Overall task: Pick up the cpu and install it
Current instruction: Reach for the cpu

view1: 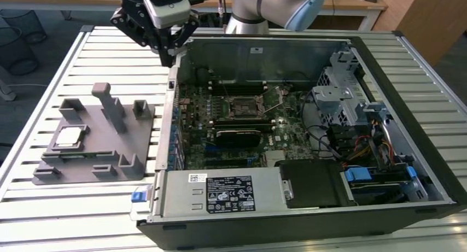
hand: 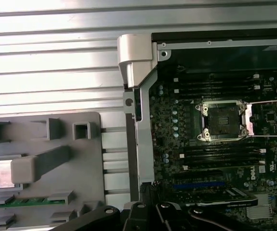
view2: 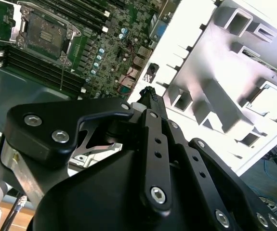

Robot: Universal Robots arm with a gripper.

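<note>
- While the gripper [view1: 169,59] hangs over the case wall [view1: 169,126], jaws pinched together and empty, the open socket [view1: 244,105] lies inside.
- The cpu [view1: 69,136], silvery-topped and square, sits in the grey holder tray [view1: 73,175], well apart.

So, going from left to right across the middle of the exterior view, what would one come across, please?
cpu → case side wall → motherboard socket → drive cage

Arm [view1: 252,11] held high, jaws pointing down, closed, empty
</note>
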